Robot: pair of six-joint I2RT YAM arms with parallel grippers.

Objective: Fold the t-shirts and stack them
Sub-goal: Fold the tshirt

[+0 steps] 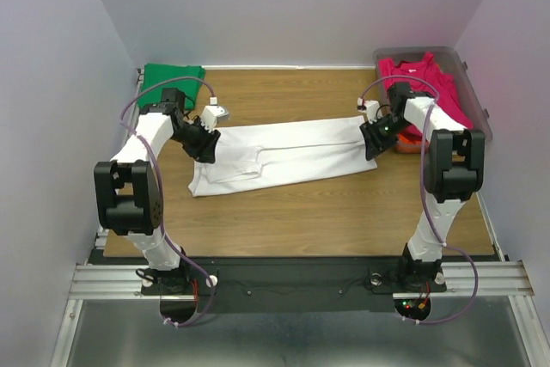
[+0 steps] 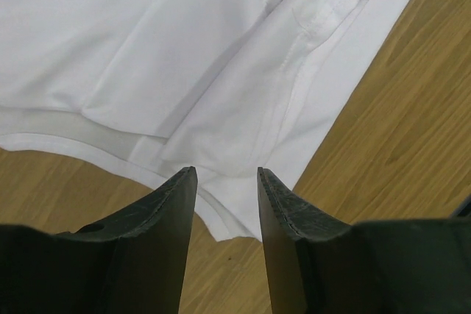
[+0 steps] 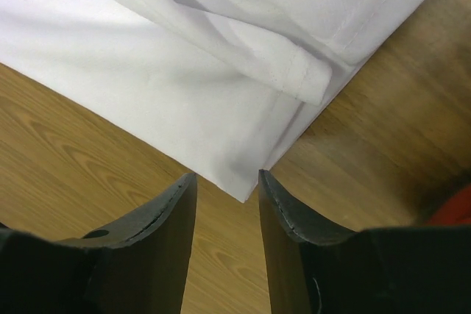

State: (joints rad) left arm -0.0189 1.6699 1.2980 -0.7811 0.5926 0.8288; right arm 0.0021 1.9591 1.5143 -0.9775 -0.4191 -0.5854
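The white t-shirt (image 1: 284, 156) lies on the wooden table as a long band folded lengthwise. My left gripper (image 1: 209, 148) hovers at its left end and stands open (image 2: 227, 174), with the shirt's hem and sleeve (image 2: 184, 56) just past the fingertips and nothing between them. At the shirt's right end my right gripper (image 1: 371, 139) is also open (image 3: 227, 178). A corner of the white cloth (image 3: 184, 49) lies just ahead of its empty tips. The green t-shirt (image 1: 172, 75) lies at the back left. The magenta-pink t-shirt (image 1: 421, 75) fills the tub, with an orange one (image 1: 408, 145) under it.
The clear plastic tub (image 1: 473, 92) stands at the back right corner, close behind my right arm. White walls close in the table on three sides. Bare wood (image 1: 326, 212) stretches between the white shirt and the arm bases.
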